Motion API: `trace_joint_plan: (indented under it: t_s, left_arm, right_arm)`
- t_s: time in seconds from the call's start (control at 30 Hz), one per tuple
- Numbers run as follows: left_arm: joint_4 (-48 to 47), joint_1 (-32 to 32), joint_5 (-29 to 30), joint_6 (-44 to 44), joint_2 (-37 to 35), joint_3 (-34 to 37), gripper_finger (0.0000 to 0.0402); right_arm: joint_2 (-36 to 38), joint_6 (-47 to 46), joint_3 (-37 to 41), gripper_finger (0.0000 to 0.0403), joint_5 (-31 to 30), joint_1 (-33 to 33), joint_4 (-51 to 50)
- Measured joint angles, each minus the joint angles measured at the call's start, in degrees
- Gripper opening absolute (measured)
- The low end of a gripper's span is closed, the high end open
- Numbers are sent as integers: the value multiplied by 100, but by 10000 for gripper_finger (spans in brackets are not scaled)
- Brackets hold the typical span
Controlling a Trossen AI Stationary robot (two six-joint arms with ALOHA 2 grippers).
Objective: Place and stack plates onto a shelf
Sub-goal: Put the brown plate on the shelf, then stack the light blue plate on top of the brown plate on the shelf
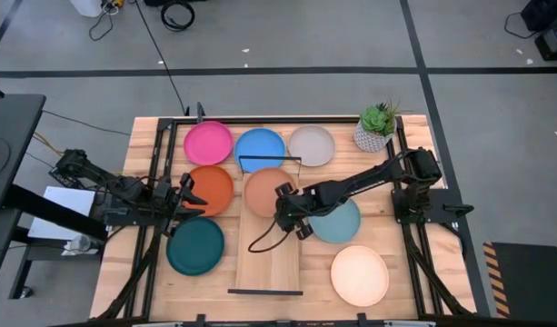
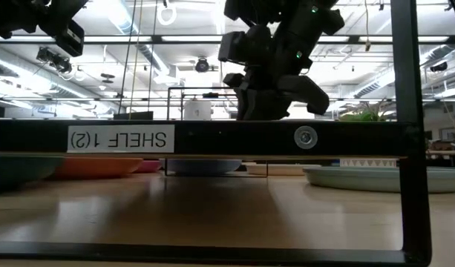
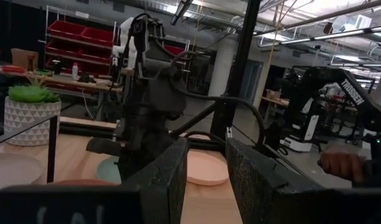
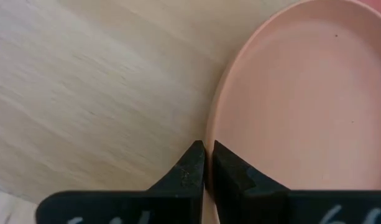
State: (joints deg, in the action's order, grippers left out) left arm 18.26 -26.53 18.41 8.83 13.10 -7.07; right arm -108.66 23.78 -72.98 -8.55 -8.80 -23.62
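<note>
Fingers of your right claw (image 4: 207,167) pinch the round brown plate's (image 4: 302,106) rim on the long light-wood shelf (image 1: 271,259) (left claw (image 1: 189,193) spread open, waiting nearby).

I saw bare plank on the shelf (image 1: 271,259) toward its near rail. The brown plate (image 1: 267,191) and my right hand (image 1: 287,213) blocked the far half.

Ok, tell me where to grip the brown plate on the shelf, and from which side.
Take the brown plate by its thin raised rim, at the edge toward the bare end of the shelf. It lies flat, so only the rim gives the fingers something to pinch. The right tool is already at that edge, nearly closed on the rim. The left tool waits by the orange plate.
</note>
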Motion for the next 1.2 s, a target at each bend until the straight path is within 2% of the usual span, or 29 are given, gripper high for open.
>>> trace_joint_plan:
  t_s: [0.2,0.47,0.63,0.8,1.0,1.2]
  left_arm:
    - [25,0,0,-16,1,0,118]
    - [35,0,0,-19,0,0,118]
    - [35,1,0,-3,1,0,118]
    - [31,0,0,77,0,0,118]
    - [15,-1,-2,113,0,0,118]
    - [11,1,-1,113,0,0,118]
  right_arm:
    - [0,-268,-1,50,-5,-6,41]
    - [160,-610,1,111,-162,-62,-55]
    - [492,-1082,1,140,-353,-142,-582]
    - [777,-1949,114,147,-413,-155,-1325]
    - [1072,-2413,954,145,-1141,-195,-1205]
    - [1557,-2491,1924,145,-1322,198,-458]
